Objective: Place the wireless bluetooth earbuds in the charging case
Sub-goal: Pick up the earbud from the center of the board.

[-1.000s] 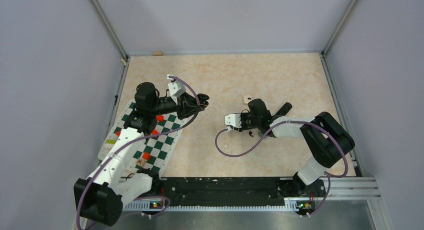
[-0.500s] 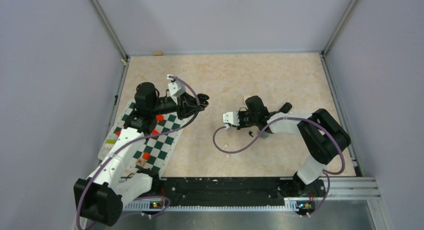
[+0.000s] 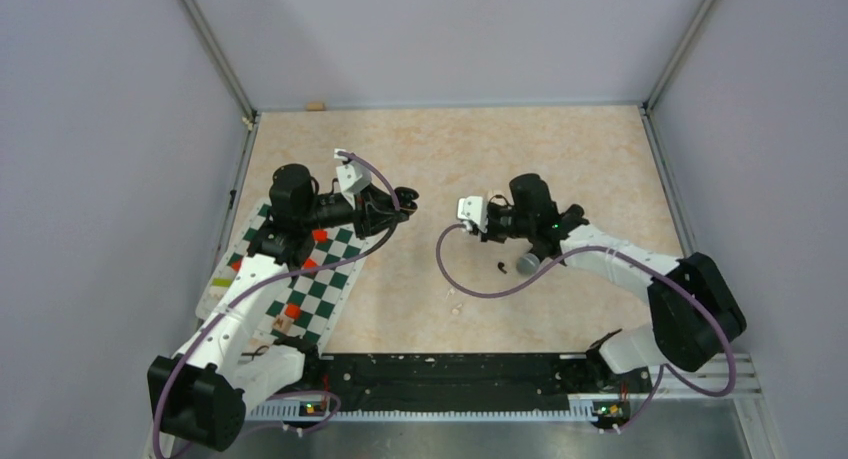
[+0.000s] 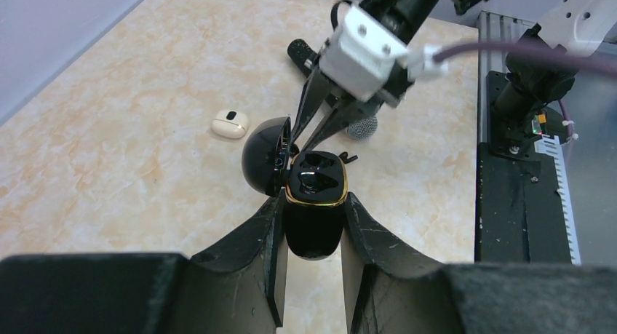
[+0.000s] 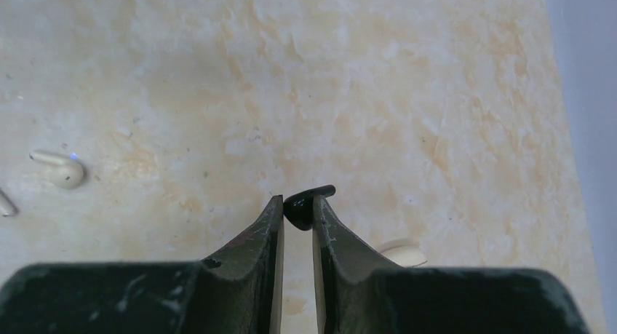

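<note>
My left gripper (image 4: 313,203) is shut on the black, gold-rimmed charging case (image 4: 314,196) and holds it above the table with its lid open to the left. In the top view the case (image 3: 404,195) is left of centre. My right gripper (image 5: 297,207) is shut on a black earbud (image 5: 304,201), whose stem juts past the right fingertip. Its fingers (image 4: 314,116) hang just behind the case lid. A second black earbud (image 3: 500,269) lies on the table. A white earbud (image 5: 62,170) showing a blue light lies at the left of the right wrist view.
A microphone with a grey head (image 3: 528,263) lies under the right arm. A small white case (image 4: 230,124) rests on the table left of the black lid. A green and white checkered board (image 3: 320,289) lies under the left arm. A white object (image 5: 404,252) is half hidden behind the right finger.
My right gripper has shut on the black earbud and risen off the table. The left arm and the case have not moved.
</note>
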Action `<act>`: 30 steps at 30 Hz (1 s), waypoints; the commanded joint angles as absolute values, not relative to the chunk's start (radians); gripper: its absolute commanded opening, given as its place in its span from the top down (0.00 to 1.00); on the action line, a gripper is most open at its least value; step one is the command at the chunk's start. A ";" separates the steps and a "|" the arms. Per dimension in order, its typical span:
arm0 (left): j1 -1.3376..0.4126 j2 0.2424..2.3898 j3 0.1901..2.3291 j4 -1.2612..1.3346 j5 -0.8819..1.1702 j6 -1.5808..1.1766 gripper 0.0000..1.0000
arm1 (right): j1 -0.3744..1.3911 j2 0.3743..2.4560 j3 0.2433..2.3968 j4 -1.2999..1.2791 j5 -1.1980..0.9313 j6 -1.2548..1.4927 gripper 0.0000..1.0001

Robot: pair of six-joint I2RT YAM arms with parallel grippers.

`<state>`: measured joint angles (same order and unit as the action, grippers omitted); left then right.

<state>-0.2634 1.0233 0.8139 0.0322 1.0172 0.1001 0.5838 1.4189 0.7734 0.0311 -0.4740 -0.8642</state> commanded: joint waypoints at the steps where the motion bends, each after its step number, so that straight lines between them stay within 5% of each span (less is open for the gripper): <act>1: -0.272 1.020 0.822 0.033 1.036 0.146 1.00 | 0.512 1.339 0.879 -0.039 -0.707 -0.657 0.91; 15: -0.360 1.104 0.931 -0.213 0.969 0.392 1.00 | 0.419 1.169 0.874 0.270 -1.114 0.000 0.92; 30: -0.426 1.156 0.973 -0.288 0.964 0.472 1.00 | 0.418 1.122 0.738 0.783 -1.107 0.506 0.91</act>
